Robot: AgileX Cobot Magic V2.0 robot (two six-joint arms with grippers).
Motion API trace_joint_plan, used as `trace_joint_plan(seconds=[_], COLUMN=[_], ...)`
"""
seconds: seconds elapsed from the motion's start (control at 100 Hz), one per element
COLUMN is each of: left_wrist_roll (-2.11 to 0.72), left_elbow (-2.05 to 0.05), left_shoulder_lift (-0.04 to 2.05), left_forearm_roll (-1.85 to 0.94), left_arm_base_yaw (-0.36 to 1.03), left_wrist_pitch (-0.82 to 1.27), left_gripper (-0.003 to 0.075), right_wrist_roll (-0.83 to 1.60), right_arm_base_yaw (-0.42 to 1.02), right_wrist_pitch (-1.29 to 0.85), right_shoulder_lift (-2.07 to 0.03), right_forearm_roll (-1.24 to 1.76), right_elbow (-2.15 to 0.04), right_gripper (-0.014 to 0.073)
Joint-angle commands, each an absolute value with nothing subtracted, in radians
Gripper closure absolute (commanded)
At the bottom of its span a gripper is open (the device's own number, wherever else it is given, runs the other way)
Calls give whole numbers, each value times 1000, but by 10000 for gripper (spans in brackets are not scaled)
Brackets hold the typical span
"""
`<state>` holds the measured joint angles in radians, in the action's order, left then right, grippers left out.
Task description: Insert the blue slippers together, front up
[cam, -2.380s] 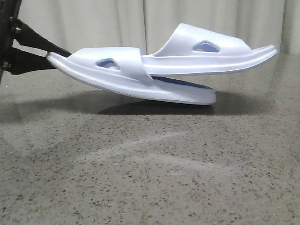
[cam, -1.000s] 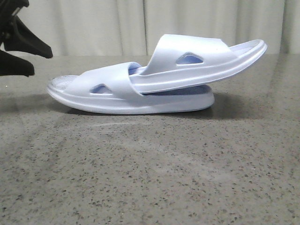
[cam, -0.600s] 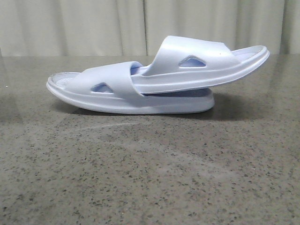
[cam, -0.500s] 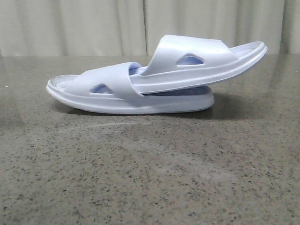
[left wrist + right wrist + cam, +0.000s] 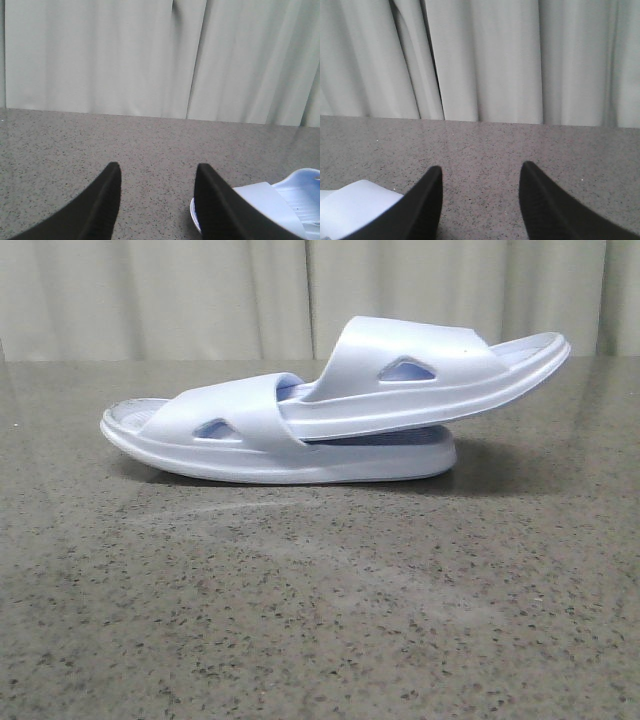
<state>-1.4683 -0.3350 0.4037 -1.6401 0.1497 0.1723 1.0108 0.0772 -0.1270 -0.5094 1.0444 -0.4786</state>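
Over the speckled grey table [image 5: 320, 620], left gripper [image 5: 157, 172] hangs with fingers spread, gripping nothing; right gripper [image 5: 480, 175] likewise parted and unloaded. Blue slippers [image 5: 330, 415] lie mid-table, nested: upper slipper [image 5: 420, 375] pushed under the strap of the lower slipper [image 5: 250, 440], far end tilted up. Pale curtain [image 5: 200, 295] behind.
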Motion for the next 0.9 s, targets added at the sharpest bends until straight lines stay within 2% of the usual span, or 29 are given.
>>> trace_joint_plan(seconds=[0.0, 0.26, 0.58, 0.89], left_wrist_roll=[-1469, -1469, -1469, -1469], left_elbow=[-329, -271, -268, -268], left_shoulder_lift=[355, 305, 305, 305], left_forearm_roll=[-1632, -1605, -1605, -1605], left_arm_base_yaw=[157, 157, 157, 157], left_wrist_pitch=[174, 156, 158, 156], left_gripper=[424, 423, 423, 437], right_wrist_roll=[1027, 1027, 1027, 1027], right_arm_base_yaw=[78, 78, 77, 77], right_wrist_pitch=[-97, -135, -186, -125], right_shoulder_lift=[-494, -363, -173, -164], right_forearm_roll=[1040, 998, 987, 987], right_elbow=[-497, -469, -333, -303], right_gripper=[295, 295, 295, 298])
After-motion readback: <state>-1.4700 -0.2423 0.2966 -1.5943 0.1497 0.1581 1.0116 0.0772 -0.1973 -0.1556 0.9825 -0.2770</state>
